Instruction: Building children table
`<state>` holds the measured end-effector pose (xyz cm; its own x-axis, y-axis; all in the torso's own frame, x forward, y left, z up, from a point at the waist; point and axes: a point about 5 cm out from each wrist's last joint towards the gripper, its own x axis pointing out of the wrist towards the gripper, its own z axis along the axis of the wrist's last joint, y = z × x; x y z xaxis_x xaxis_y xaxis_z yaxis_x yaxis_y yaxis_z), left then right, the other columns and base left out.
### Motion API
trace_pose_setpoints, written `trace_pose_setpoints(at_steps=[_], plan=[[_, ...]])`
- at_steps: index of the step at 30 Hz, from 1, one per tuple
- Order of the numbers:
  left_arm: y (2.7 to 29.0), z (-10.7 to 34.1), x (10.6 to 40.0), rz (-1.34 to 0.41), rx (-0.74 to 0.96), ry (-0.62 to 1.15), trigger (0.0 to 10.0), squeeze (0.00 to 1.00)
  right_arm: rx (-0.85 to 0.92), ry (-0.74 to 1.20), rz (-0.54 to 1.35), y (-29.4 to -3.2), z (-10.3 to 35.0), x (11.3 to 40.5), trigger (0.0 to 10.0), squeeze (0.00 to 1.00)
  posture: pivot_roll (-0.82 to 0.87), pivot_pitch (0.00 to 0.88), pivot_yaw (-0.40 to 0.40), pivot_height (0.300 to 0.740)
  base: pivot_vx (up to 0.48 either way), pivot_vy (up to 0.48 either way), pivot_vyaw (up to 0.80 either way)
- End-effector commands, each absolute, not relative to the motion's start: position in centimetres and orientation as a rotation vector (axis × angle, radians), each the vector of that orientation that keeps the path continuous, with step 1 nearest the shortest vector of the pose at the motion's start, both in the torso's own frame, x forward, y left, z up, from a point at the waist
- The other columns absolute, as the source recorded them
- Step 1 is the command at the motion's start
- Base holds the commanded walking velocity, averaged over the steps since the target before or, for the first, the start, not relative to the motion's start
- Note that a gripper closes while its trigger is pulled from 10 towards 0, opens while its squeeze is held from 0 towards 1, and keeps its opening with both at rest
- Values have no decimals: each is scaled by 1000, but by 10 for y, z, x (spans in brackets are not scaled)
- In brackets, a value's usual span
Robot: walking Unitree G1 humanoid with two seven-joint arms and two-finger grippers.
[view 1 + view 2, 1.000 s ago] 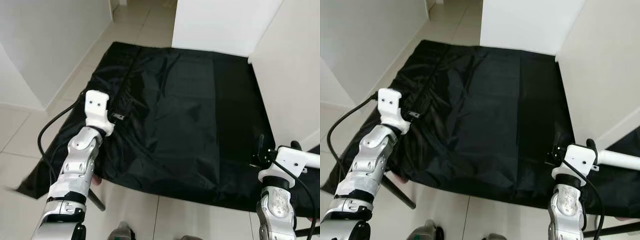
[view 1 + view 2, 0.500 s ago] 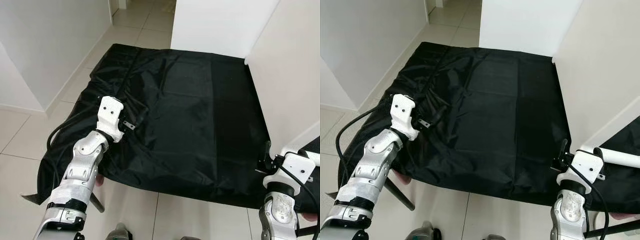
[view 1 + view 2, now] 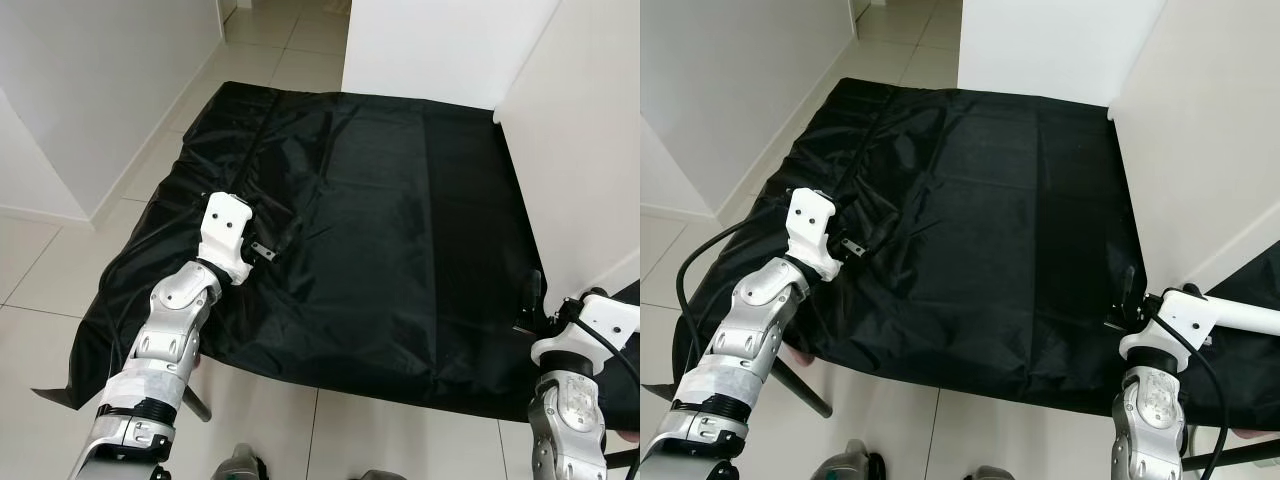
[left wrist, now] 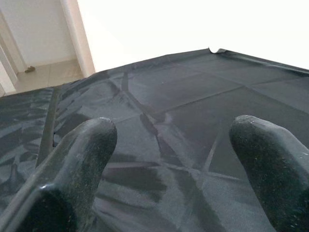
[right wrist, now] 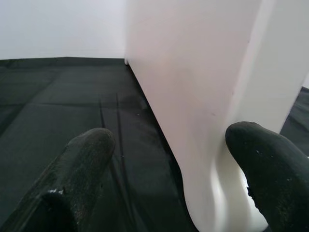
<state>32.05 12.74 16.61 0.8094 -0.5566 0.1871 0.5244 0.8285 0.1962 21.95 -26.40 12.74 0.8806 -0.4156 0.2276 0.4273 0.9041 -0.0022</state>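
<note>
A black sheet (image 3: 380,220) lies spread over a table top, creased on its left side. My left gripper (image 3: 268,250) hovers low over that creased part, open, with only fabric showing between its fingers (image 4: 87,145). At the sheet's front right my right gripper (image 3: 532,300) is open too, right beside a tall white panel (image 3: 580,150). In the right wrist view the panel's rounded lower edge (image 5: 207,145) stands between the two fingers, close to one fingertip (image 5: 260,150). A white tube (image 3: 1240,318) lies just behind the right wrist.
A second white panel (image 3: 440,45) stands upright at the sheet's far edge. A grey wall (image 3: 100,80) runs along the left, with bare tiles (image 3: 40,270) beside it. A dark rod (image 3: 800,385) slants across the floor below my left arm.
My left gripper has moved right over the sheet, and the fabric's left edge is bunched differently. The right gripper has shifted slightly right and down. The camera stayed still.
</note>
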Motion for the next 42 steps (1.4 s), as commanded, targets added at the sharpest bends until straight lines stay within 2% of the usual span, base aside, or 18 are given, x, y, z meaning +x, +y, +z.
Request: trace_pose_setpoints(at_steps=[1,12,18,23,42], plan=[[124,164,318,-623,146,-230,10000,0,-39,-226,-461,-272,126,218,10000,0,35,66,-3,740,0,0,0],[116,171,312,-749,139,-246,10000,0,-10,-281,-594,-303,129,212,10000,0,52,69,33,740,0,0,0],[116,173,313,-756,143,-243,10000,0,0,-279,-614,-315,129,211,10000,0,56,71,41,740,0,0,0],[115,172,312,-758,149,-233,10000,0,-7,-264,-480,-316,133,224,10000,0,55,76,45,740,0,0,0],[117,173,313,-743,165,-221,10000,0,-38,-285,-293,-333,158,242,10000,0,66,77,51,740,0,0,0]])
